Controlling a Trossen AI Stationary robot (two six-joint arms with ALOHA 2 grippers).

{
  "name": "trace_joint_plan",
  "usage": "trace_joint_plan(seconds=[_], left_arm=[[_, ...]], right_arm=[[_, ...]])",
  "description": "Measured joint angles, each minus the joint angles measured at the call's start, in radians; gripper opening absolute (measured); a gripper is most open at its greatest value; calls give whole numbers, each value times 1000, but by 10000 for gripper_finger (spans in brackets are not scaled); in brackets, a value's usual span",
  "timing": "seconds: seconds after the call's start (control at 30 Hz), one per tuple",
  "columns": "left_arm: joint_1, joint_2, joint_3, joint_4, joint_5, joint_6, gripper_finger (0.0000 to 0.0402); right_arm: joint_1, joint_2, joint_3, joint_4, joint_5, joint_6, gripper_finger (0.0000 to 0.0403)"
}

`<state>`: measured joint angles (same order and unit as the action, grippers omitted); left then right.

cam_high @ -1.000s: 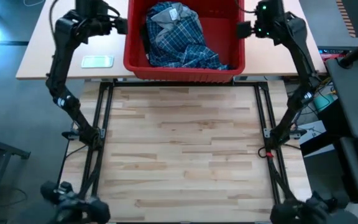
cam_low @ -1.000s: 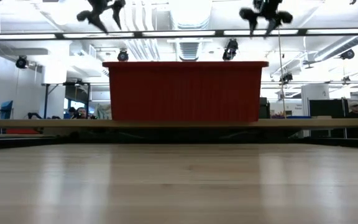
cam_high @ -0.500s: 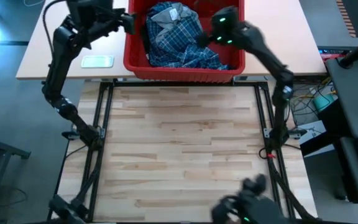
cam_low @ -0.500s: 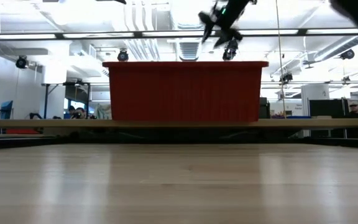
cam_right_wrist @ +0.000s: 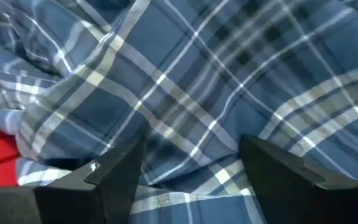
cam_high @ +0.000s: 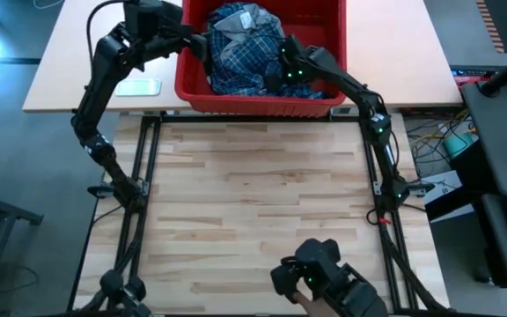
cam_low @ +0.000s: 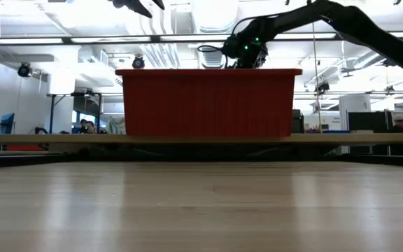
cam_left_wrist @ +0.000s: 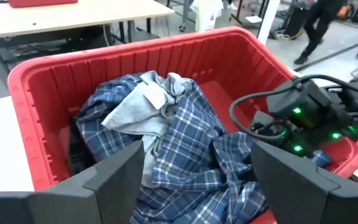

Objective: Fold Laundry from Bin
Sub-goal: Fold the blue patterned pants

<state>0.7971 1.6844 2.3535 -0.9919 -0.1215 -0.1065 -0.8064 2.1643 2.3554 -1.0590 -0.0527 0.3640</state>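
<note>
With nothing yet folded, the right gripper is reaching, fingers spread and empty, just over the blue-and-white plaid cotton shirt heaped inside the red rectangular plastic bin, while the left gripper is hovering released above its rim.

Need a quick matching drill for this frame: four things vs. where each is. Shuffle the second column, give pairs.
Things:
1. blue-and-white plaid shirt
2. light grey T-shirt
3. right gripper
4. left gripper

Places:
A. open, close over the plaid cloth
B. open, above the near-left rim of the red plastic bin
C. heaped across the bin
D. on top of the heap

Pairs: 1-C, 2-D, 3-A, 4-B
</note>
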Motion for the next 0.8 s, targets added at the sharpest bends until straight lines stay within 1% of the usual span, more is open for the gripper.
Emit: trace_joint_plan(seconds=[0.07,0.17,0.3,0.4,0.5,0.57,0.67,0.8], left_arm=[[0,0,0,4,0,10,279],[0,0,0,15,0,20,279],[0,0,0,35,0,22,279],[0,0,0,53,0,42,279],[0,0,0,58,0,47,279],[0,0,0,57,0,58,279],[0,0,0,58,0,72,279],[0,0,0,74,0,83,279]], right_arm=[[2,-1,0,1,39,-18,259],[4,-3,0,2,128,-63,242],[-1,15,1,3,155,-75,198],[-4,42,1,2,155,-78,145],[-4,50,1,2,150,-87,73],[-2,34,1,6,144,-87,27],[6,-21,0,49,132,-70,14],[30,-146,0,133,131,-56,9]])
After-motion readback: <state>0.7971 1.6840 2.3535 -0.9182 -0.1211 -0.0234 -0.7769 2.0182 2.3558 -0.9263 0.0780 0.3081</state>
